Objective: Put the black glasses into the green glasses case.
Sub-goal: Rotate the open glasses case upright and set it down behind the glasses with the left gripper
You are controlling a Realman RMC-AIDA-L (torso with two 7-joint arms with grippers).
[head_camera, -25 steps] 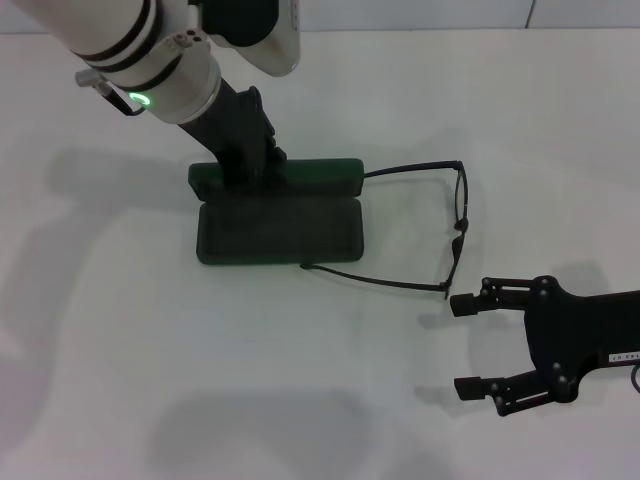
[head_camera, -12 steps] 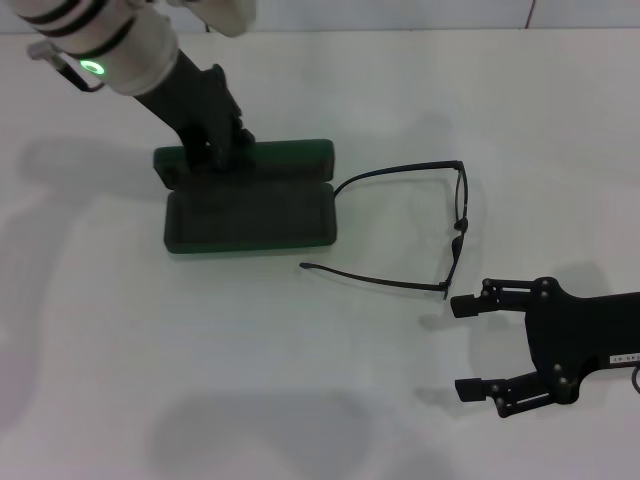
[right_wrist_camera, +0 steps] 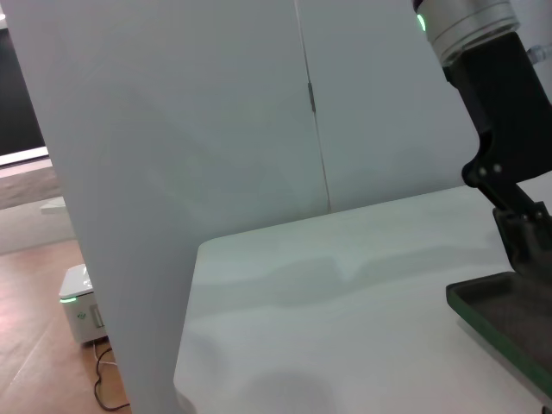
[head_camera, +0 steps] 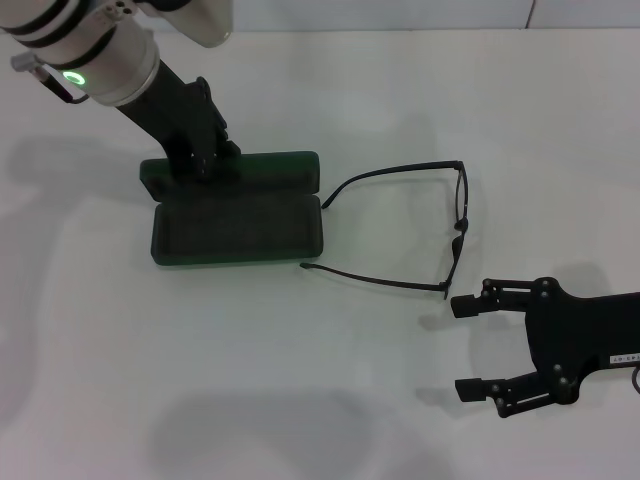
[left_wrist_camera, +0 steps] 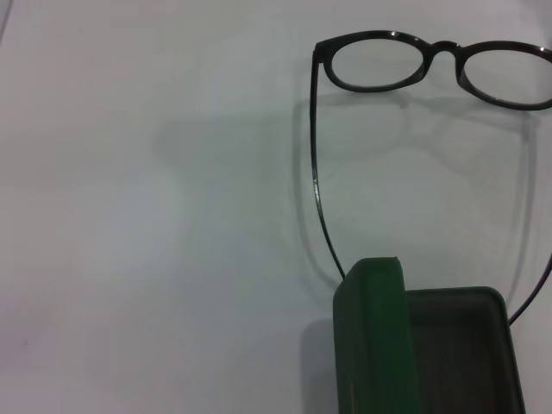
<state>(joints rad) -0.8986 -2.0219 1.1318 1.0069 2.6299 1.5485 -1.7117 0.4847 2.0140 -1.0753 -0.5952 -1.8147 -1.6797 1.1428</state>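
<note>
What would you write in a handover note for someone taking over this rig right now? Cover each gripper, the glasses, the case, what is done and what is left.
Left gripper: down on the lid of the green glasses case, apparently gripping it.
Right gripper: open, hovering over the table near the lens end of the black glasses, holding nothing.
Case: open, lining up, nothing inside.
Glasses: unfolded on the table beside the case, temple tips pointing at it.
Done: case opened.
Left: pick up the glasses, place them in the case.
</note>
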